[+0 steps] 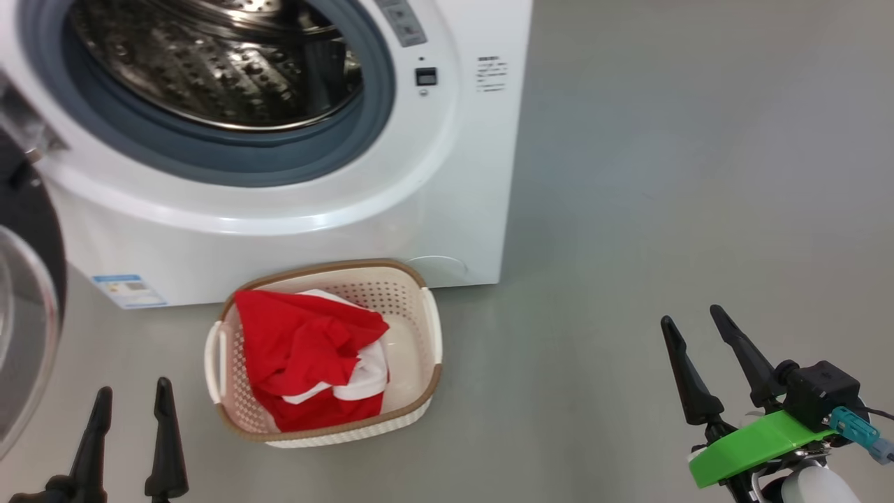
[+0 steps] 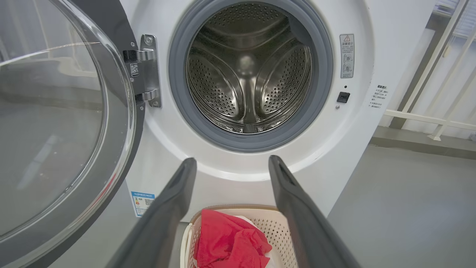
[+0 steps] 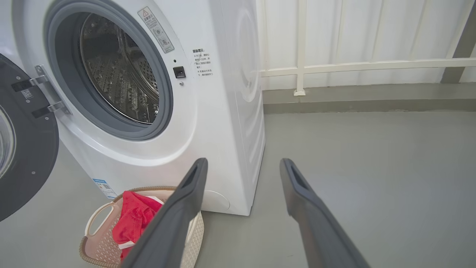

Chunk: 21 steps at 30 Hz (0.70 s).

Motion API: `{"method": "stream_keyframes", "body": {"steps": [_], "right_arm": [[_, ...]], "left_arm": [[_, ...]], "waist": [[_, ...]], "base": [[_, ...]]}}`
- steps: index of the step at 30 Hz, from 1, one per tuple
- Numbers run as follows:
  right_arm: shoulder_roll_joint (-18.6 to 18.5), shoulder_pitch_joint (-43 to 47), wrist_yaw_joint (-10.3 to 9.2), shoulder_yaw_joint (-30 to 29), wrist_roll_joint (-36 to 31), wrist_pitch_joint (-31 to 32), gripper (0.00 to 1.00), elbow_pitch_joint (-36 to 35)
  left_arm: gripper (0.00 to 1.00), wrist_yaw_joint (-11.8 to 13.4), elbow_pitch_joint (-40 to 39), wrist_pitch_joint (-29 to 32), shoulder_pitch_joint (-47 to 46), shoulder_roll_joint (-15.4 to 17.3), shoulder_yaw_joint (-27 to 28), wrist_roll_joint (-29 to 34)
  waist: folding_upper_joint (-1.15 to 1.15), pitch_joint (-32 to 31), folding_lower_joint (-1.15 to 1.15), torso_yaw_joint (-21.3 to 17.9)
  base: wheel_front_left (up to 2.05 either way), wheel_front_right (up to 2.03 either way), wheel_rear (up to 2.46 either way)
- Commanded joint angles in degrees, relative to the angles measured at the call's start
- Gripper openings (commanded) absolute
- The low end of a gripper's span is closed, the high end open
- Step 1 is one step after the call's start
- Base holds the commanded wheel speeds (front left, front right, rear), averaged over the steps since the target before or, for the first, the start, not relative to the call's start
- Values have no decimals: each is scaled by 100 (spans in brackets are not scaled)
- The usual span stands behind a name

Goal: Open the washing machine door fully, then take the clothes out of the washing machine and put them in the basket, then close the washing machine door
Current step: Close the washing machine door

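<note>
The white washing machine stands with its door swung wide to the left, and its steel drum looks bare. Red and white clothes lie in the cream basket on the floor before the machine. My left gripper is open, low and left of the basket, with nothing between its fingers. My right gripper is open too, far to the right over bare floor.
Grey floor stretches to the right of the machine. A white railing and pale wall run behind. The open door juts out over the floor at my left.
</note>
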Motion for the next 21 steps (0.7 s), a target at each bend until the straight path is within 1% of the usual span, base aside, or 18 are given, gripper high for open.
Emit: {"method": "stream_keyframes", "body": {"steps": [1,9,13,15,16,21], "right_arm": [[-101,-32,9,128,35,-27,100,-104],[-220,-63,9,307,52,-27,100,-45],[-272,-66,9,451,81,-27,100,16],[-287,-52,9,507,103,-27,100,45],[-287,-52,9,507,103,-27,100,45],[-316,-64,9,638,134,-27,100,83]], "left_arm": [[100,-17,-85,-14,-152,32,212,-42],[100,-17,29,-14,-107,-7,224,-104],[100,-16,111,-14,-75,-10,167,-286],[100,2,144,-14,-43,-11,129,-353],[100,2,144,-14,-43,-11,129,-353],[100,78,179,-14,44,-12,23,-430]], "waist": [[0,-34,0,237],[0,-92,0,873],[0,-163,0,1213],[0,-200,0,1386],[0,-200,0,1386],[0,-241,0,1784]], "base": [[0,0,0],[0,0,0],[0,0,0],[0,0,0],[0,0,0],[0,0,0]]}}
